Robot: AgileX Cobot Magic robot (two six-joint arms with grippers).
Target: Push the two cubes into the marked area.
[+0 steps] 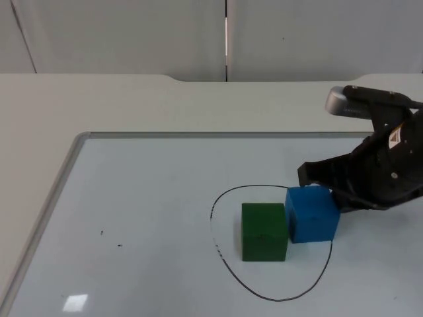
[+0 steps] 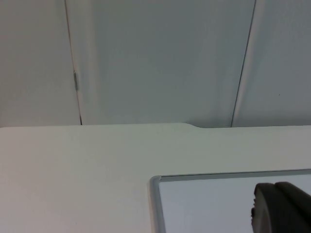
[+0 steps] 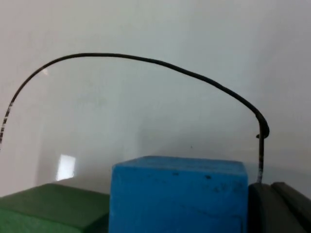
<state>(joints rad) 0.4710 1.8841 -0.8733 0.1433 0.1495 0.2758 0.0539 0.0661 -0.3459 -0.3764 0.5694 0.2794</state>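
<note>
- Here, the blue cube (image 1: 312, 214) and the green cube (image 1: 264, 231) sit side by side on the whiteboard (image 1: 132, 218) that lies on the tabletop (image 1: 99, 105), their near faces touching or almost touching.
- The green cube lies fully inside the marked area (image 1: 271, 241), a hand-drawn black loop on the board.
- The blue cube is mostly inside the loop, at its right side; its far right corner sits about on the line.
- The right claw (image 1: 317, 181) is low over the board, right behind the blue cube on the cube's far right side, one black finger running along the cube's top edge. Its fingers are pressed together.
- In the right wrist view the blue cube (image 3: 177, 194) stands directly ahead, the green cube (image 3: 53, 208) beside it, and the black line (image 3: 146, 60) curves beyond them.
- The left claw (image 2: 282, 208) waits near the whiteboard's corner (image 2: 155, 182); its fingers are shut.
</note>
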